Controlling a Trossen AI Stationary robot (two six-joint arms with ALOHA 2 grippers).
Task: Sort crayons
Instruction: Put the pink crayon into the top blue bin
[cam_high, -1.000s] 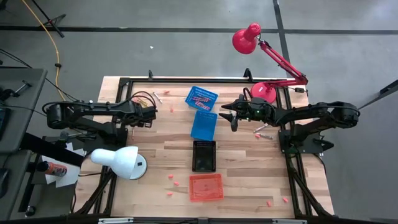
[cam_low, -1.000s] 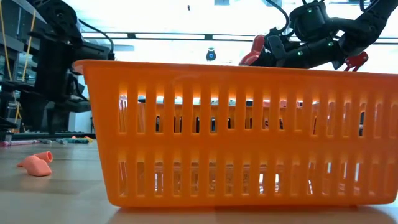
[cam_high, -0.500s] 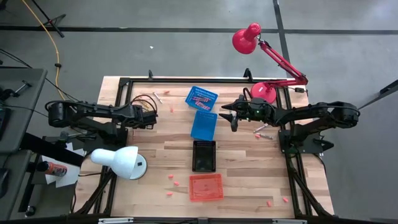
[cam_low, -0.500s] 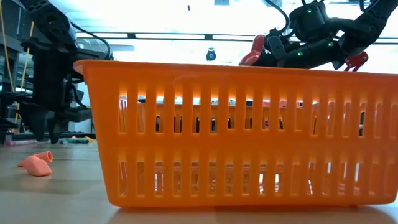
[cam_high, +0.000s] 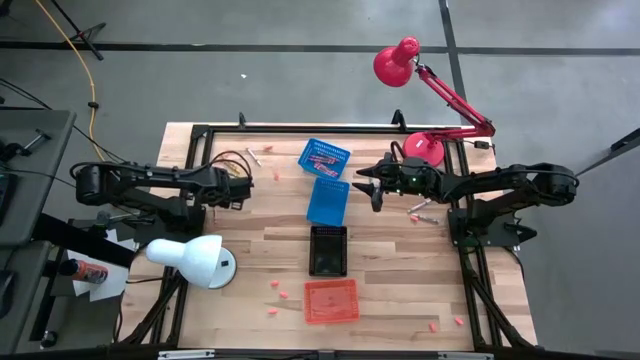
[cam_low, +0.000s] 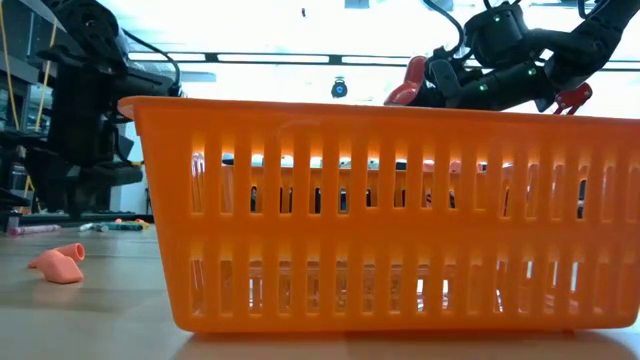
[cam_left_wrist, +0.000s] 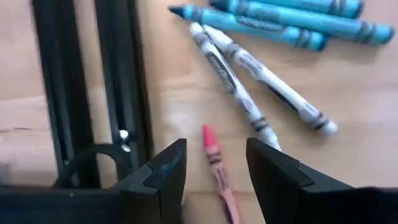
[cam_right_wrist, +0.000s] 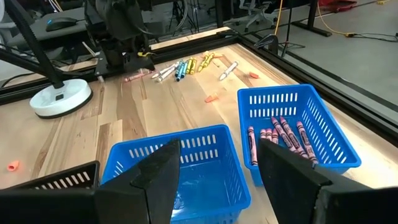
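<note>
Sorting partly done. You see pink crayons (cam_right_wrist: 277, 134) already lying in the far blue basket (cam_right_wrist: 329, 134); the near blue basket (cam_right_wrist: 171, 168) holds something blue at its bottom, too indistinct to name. What the black basket (cam_high: 328, 250) and the orange basket (cam_high: 331, 301) hold cannot be told. Loose crayons (cam_left_wrist: 261, 81), blue, white and one pink crayon (cam_left_wrist: 214, 165), remain on the table (cam_high: 400, 270) at its left edge. Your left gripper (cam_left_wrist: 214, 171) hovers there, jaws spread astride the pink one. Your right gripper (cam_right_wrist: 217, 168) waits beside the blue baskets, jaws spread, empty.
</note>
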